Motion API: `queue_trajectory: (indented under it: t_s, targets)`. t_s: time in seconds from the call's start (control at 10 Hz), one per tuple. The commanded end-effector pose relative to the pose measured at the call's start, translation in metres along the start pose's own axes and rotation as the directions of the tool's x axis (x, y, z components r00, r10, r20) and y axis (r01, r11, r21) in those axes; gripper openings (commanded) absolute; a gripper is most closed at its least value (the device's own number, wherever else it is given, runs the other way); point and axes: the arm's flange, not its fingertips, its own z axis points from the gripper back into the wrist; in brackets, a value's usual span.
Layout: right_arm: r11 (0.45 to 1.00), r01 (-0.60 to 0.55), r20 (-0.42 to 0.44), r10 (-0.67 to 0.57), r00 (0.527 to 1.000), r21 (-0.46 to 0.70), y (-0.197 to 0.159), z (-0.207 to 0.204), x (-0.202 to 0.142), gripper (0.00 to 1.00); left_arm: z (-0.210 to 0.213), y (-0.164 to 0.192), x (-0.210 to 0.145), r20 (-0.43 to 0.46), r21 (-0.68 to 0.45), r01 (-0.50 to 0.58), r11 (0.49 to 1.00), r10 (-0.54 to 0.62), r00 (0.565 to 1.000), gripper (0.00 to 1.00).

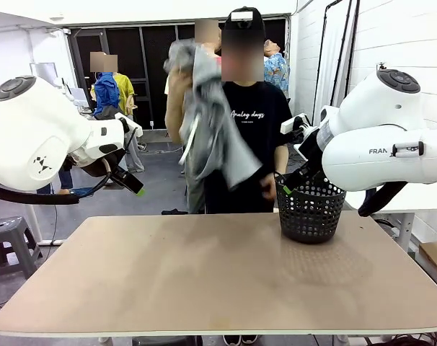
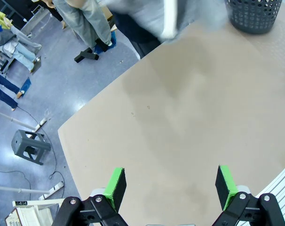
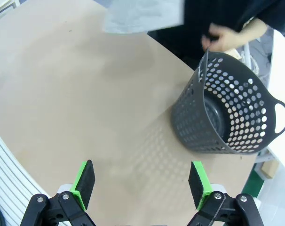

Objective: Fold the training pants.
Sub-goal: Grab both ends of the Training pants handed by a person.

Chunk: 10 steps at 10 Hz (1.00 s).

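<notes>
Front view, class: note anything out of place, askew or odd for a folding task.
The training pants are held up, bunched, by the person at the far side, off the table, so nothing lies flat to fold. The black basket stands upright; nothing looks spilled.

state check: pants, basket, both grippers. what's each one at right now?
training pants: bunched, not folded, held up off the table by the person
black basket: upright on the table, nothing inside
left gripper: open, holding nothing, above the table
right gripper: open, holding nothing, above the table
</notes>
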Motion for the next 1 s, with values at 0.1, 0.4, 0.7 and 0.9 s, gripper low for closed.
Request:
queue_trajectory:
  t_s: [0.1,0.4,0.7,0.9]
  targets:
    - [1.0,0.001,-0.002,-0.001,1.0,0.002,0.0,-0.001,-0.0002,1.0,-0.0001,-0.0004,0.0001,0.0,-0.001,0.001,1.0,-0.001,1.0,1.0]
    - [1.0,0.001,-0.002,-0.001,1.0,0.002,0.0,-0.001,-0.0002,1.0,-0.0001,-0.0004,0.0001,0.0,-0.001,0.001,1.0,-0.001,1.0,1.0]
    - [1.0,0.001,-0.002,-0.001,1.0,0.002,0.0,-0.001,-0.0002,1.0,-0.0001,-0.0004,0.0001,0.0,-0.001,0.001,1.0,-0.001,1.0,1.0]
    - [1.0,0.001,-0.002,-0.001,1.0,0.002,0.0,-0.001,-0.0002,1.0,-0.0001,-0.0004,0.0001,0.0,-0.001,0.001,1.0,-0.001,1.0,1.0]
